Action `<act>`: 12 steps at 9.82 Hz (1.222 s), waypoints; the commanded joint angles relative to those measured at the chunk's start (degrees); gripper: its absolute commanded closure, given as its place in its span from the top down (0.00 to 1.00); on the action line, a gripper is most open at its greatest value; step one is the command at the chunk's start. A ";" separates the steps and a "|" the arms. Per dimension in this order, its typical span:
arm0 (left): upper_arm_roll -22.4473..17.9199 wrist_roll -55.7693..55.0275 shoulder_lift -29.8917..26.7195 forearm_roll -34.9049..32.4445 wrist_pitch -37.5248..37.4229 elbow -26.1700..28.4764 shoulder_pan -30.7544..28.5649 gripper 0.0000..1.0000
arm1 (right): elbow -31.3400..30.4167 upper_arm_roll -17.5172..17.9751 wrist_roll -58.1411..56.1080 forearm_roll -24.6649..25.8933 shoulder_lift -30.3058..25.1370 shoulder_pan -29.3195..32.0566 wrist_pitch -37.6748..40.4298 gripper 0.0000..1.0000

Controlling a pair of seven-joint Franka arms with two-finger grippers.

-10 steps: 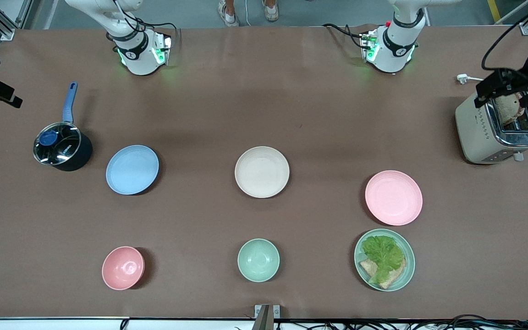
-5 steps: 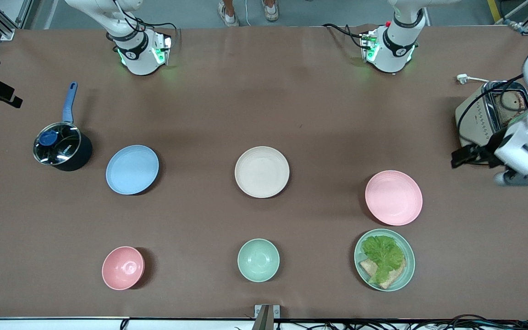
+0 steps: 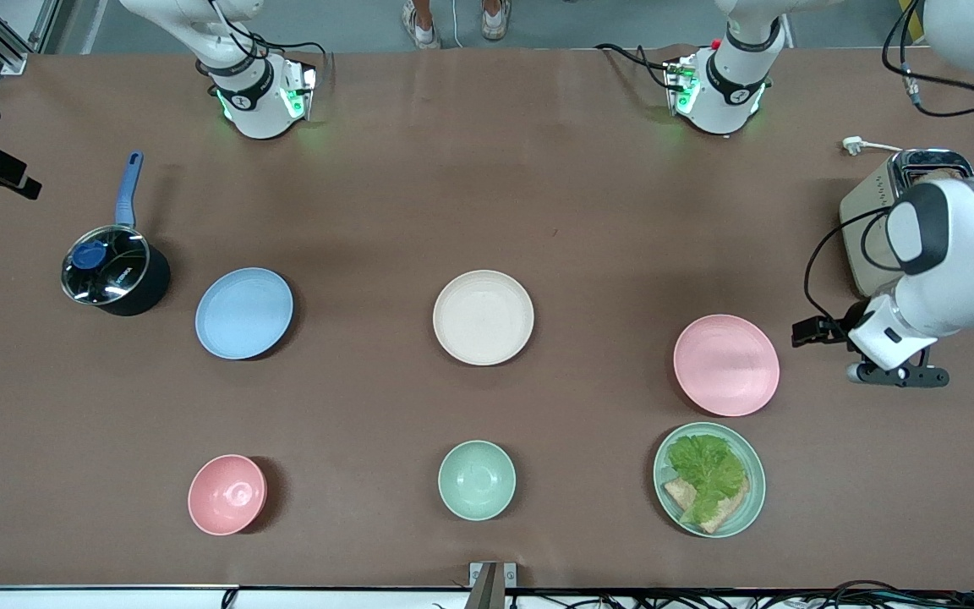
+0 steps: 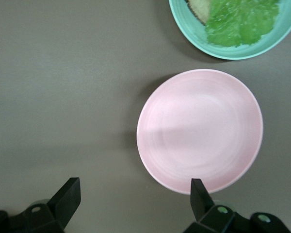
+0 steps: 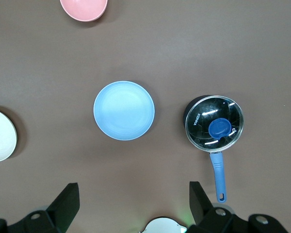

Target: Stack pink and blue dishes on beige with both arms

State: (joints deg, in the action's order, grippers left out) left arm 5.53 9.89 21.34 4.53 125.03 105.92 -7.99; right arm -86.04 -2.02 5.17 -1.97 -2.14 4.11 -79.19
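Three plates sit apart on the brown table (image 3: 487, 186): blue plate (image 3: 243, 313) toward the right arm's end, beige plate (image 3: 484, 317) in the middle, pink plate (image 3: 726, 364) toward the left arm's end, nothing stacked. Left claw (image 4: 133, 201) is up in the air over bare table just beside the pink plate's rim, fingers spread wide, holding nothing; its wrist view shows the pink plate and part of the mint-green plate (image 4: 235, 29) with lettuce. Right claw (image 5: 132, 200) is high over the table near its base, fingers spread, empty, looking down on the blue plate and the lidded pot (image 5: 214, 124) with a blue handle. Pink bowl (image 3: 227, 494) and mint bowl (image 3: 476, 480) lie nearer the front camera. Toaster (image 3: 876, 220) stands at the left arm's end.
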 commanded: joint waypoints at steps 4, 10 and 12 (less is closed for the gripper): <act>0.62 6.54 11.78 5.31 11.27 -0.19 -1.59 0.78 | 0.52 0.35 -0.34 -0.49 0.20 0.63 0.08 1.00; 1.85 6.81 15.22 5.75 11.64 -1.06 -1.51 0.25 | -4.55 0.53 -0.86 -0.05 8.10 -1.75 -13.23 1.00; 1.86 6.81 15.48 5.75 11.64 -1.06 -1.51 0.10 | -7.19 0.44 -4.00 -0.05 13.54 -0.35 -19.05 1.00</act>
State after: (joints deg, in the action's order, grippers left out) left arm 7.17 15.32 34.72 9.12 135.86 105.34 -9.19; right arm -91.51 -1.50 3.90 -2.04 9.03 2.49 -95.55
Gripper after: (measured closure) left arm 0.890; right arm 0.000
